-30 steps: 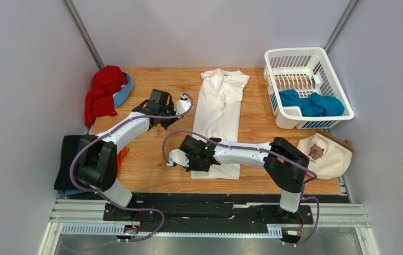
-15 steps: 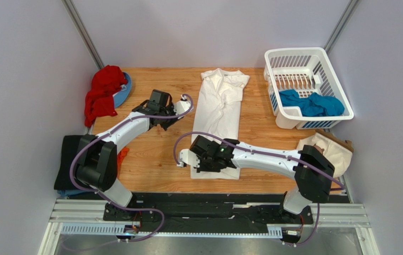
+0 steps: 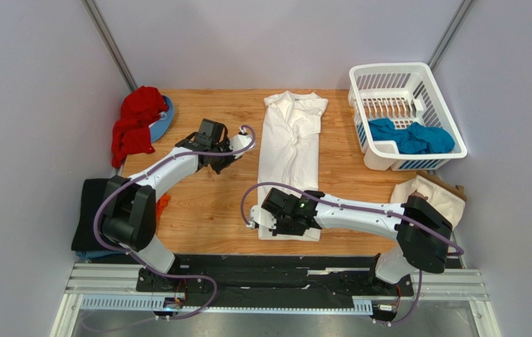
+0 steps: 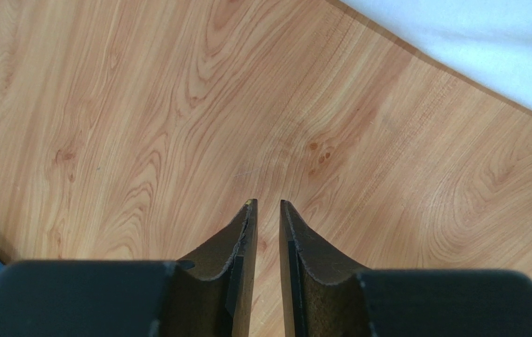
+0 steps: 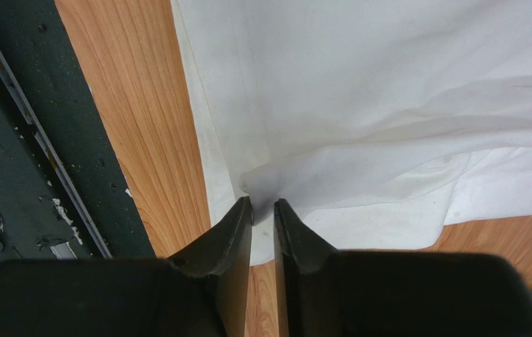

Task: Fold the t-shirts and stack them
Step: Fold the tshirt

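The white t-shirt [image 3: 290, 151] is lying on the table [image 3: 209, 203], its near hem puckering at the right gripper [image 5: 263, 203], whose jaws are nearly closed; a pinch cannot be confirmed. The left gripper [image 4: 267, 205] jaws are hanging slightly parted, empty. Retracting with cloth snagged risks dragging the fold open.

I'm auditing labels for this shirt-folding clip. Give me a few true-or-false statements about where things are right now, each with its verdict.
1. The teal shirt lies in the white basket. True.
2. The left gripper holds the white shirt. False: it is over the bare table, with nothing between its fingers.
3. The right gripper is at the near end of the white shirt. True.
4. The red cloth lies in the basket. False: it sits at the table's far left corner.
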Tool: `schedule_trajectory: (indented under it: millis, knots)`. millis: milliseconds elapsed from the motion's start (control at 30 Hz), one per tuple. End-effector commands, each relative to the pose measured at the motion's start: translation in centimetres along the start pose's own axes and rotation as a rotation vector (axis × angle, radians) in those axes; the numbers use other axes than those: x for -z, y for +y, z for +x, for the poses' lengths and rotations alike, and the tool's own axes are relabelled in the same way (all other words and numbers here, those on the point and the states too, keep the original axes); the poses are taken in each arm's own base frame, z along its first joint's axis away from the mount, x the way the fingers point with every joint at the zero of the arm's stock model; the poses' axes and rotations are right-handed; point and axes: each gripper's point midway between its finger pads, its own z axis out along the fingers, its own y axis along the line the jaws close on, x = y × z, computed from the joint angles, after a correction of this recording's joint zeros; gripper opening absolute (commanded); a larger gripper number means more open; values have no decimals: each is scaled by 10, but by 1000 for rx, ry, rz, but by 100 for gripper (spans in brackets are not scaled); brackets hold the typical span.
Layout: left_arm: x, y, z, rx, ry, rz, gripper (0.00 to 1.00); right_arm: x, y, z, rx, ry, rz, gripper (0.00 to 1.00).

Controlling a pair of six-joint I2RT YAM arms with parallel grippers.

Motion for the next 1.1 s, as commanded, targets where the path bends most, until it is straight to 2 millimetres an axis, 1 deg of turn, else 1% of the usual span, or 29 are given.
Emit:
schedule_trajectory:
  millis: [0,67,133,167,300,400,500,567,600,633,700,733,800,833,933,967,1000,1067]
  knots:
    - [3,11,-12,-25,-27,-16,26,8,-2,-4,-28,-31,27,28]
    - [3,11,-12,-25,-28,-15,26,8,-3,-5,-30,-37,33,37]
    - [2,10,-11,-25,-24,-13,26,9,-5,-6,-31,-41,43,40]
    - [3,10,-11,-29,-26,-11,26,10,-6,-6,-31,-41,46,43]
    - [7,8,-11,-29,-24,-3,26,18,-12,-6,-29,-41,78,46]
    - [16,4,-13,-32,-33,7,26,26,-20,-3,-25,-35,123,46]
    - [26,-3,-15,-27,-38,23,26,33,-29,3,-22,-19,184,47]
    - [35,-12,-18,-29,-43,54,27,37,-35,10,-24,-2,224,47]
    - [37,-18,-20,-32,-43,69,27,37,-35,16,-23,7,230,47]
    - [41,-32,-19,-43,-29,109,27,37,-36,19,-27,13,241,47]
    - [49,-52,-24,-70,-34,165,27,35,-33,29,-29,25,239,47]
    - [56,-71,-28,-96,-34,207,27,32,-30,39,-38,36,237,47]
    - [60,-95,-28,-118,-41,269,28,30,-28,49,-45,42,237,47]
    - [65,-112,-31,-140,-49,305,28,27,-23,59,-48,45,235,47]
    - [72,-148,-32,-151,-66,414,29,22,-14,71,-48,29,224,46]
    - [74,-156,-35,-149,-77,449,29,22,-12,74,-59,24,220,46]
    - [77,-163,-33,-149,-67,477,30,22,-10,74,-59,16,215,46]
    - [76,-174,-34,-149,-58,524,33,21,-6,75,-63,0,205,46]
